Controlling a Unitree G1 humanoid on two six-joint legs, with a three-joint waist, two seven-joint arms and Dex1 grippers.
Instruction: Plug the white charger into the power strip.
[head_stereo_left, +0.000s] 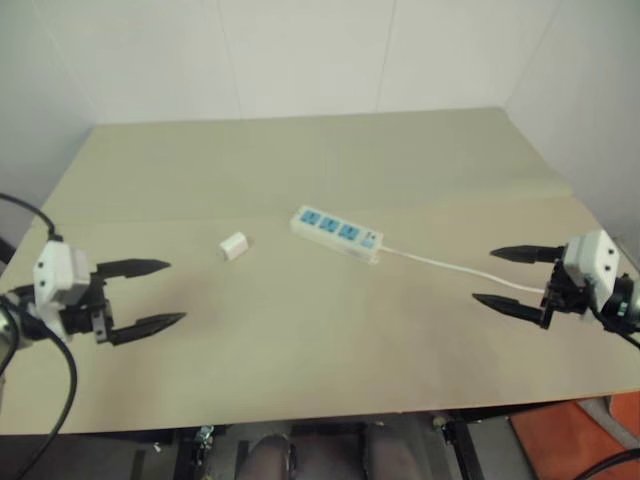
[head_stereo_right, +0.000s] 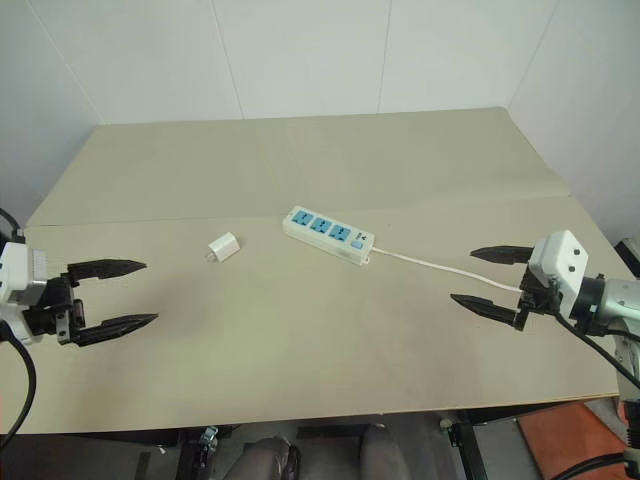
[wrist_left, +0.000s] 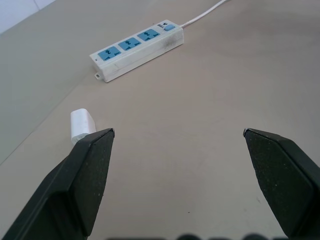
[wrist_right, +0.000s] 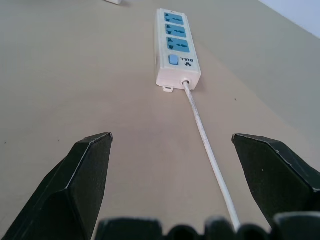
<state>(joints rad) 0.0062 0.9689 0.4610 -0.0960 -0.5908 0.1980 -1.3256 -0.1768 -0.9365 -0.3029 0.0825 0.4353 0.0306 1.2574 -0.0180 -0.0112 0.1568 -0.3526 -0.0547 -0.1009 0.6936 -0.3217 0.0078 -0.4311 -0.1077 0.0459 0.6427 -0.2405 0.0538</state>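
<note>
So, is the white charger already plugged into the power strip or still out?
Out. The white charger lies alone on the table, apart from the power strip, whose three blue sockets are all empty.

Two black wedge-shaped fingers (wrist_left: 82, 175) of the left gripper (wrist_left: 178, 134) stand wide apart, with bare beige tabletop (wrist_left: 200, 100) between them. A small white rounded charger block (wrist_left: 81, 124) lies on the table at about ten o'clock from the gap's middle, touching or partly hidden behind one fingertip. A long white power strip with three blue socket faces (wrist_left: 137, 47) lies near eleven o'clock, well beyond the charger, its thin white cord (wrist_left: 202, 12) leading off toward one o'clock.
</note>
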